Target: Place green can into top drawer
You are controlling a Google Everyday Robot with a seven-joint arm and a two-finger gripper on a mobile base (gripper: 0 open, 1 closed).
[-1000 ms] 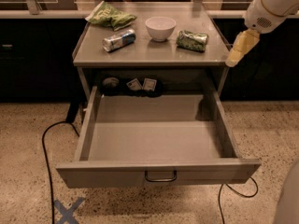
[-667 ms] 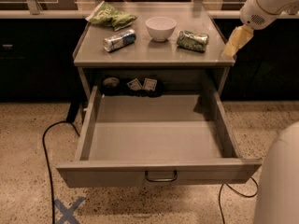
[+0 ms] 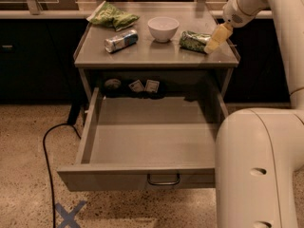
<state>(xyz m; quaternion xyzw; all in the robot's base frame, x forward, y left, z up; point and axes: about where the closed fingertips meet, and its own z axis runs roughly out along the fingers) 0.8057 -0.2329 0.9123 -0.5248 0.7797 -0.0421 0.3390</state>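
From my station I saw the gripper (image 3: 211,46) at the right front of the grey table (image 3: 152,57), angled down and leftward with its pale yellow tip right against the right end of the green can (image 3: 192,40). From that angle the tip read as a single yellowish shape, so I could not tell whether it was clenched, released or gripping anything. The green can lay on its side on the tabletop, just right of the white bowl (image 3: 163,28).

Left of the bowl lay a silver-and-blue can (image 3: 120,40), and behind that a green chip bag (image 3: 113,17).

The top drawer (image 3: 118,178) stood pulled out below the tabletop, its loop handle (image 3: 163,180) at the middle of the front panel. The robot's own pale arm casing (image 3: 259,170) covered the drawer's right front corner and part of its right wall.

In the dark recess above the drawer's back edge sat a few small things (image 3: 145,86), two pale and squarish and one rounder; I could not make out what they were.

A black cable (image 3: 47,148) trailed over the speckled floor at left, and a blue tape cross (image 3: 70,214) was cut off by the bottom edge.
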